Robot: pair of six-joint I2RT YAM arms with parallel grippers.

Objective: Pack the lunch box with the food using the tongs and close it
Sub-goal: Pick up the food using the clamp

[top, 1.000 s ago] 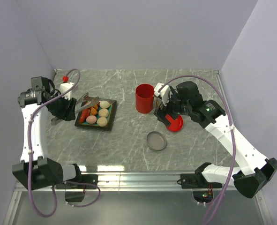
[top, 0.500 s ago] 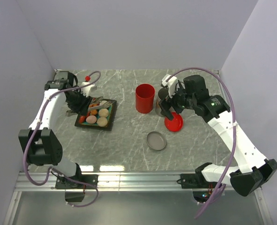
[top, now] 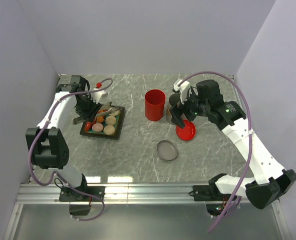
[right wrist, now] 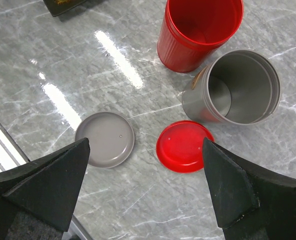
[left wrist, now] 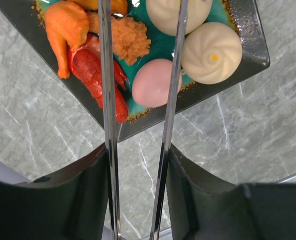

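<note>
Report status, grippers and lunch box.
Left gripper holds tongs over tray, pink ball between arms. Right gripper open, over red lid. Lunch box uncovered, grey can alongside.

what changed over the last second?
The left gripper swung inward, carrying the tongs further over the tray. The right gripper, open, stayed over the red lid. The lunch box, grey cup, grey lid and tray stayed put.

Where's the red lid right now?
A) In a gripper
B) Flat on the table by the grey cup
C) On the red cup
B: the red lid lies flat on the table next to the grey cup, while the red lunch box stands open.
</note>
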